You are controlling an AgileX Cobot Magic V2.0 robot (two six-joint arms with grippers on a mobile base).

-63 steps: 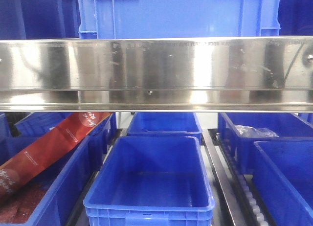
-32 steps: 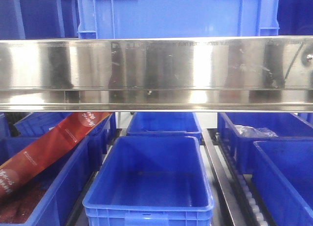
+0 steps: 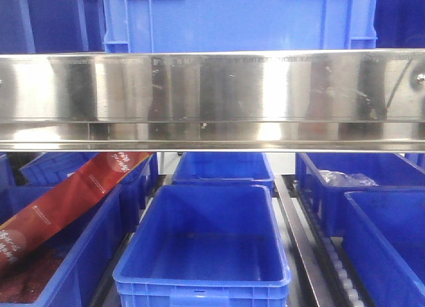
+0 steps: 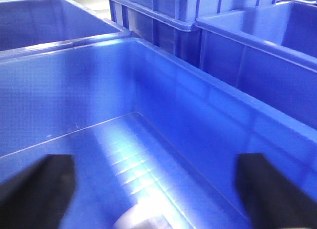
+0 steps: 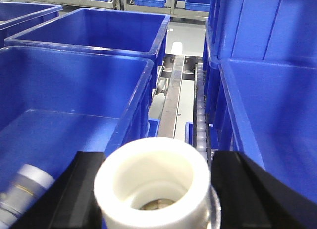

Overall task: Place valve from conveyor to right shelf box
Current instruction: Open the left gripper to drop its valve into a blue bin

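In the right wrist view, my right gripper [image 5: 158,192] is shut on the valve [image 5: 152,177], a white plastic cylinder whose open end faces the camera. Black fingers [image 5: 81,189] press on both its sides. It hangs over the near rim between a blue box on the left [image 5: 74,90] and a blue box on the right [image 5: 267,120]. My left gripper [image 4: 153,189] is open inside a blue box [image 4: 163,105], with a blurred pale round object [image 4: 141,221] low between its fingers. The conveyor is in the front view. Neither gripper shows in the front view.
The conveyor's steel side crosses the front view, with a blue crate [image 3: 239,18] above it. Below are several blue boxes: a middle one [image 3: 202,234], right ones [image 3: 388,220], and a left one holding a red package [image 3: 66,201]. A silver-grey cylinder [image 5: 22,189] lies at lower left in the right wrist view. Roller rails [image 5: 200,115] run between the boxes.
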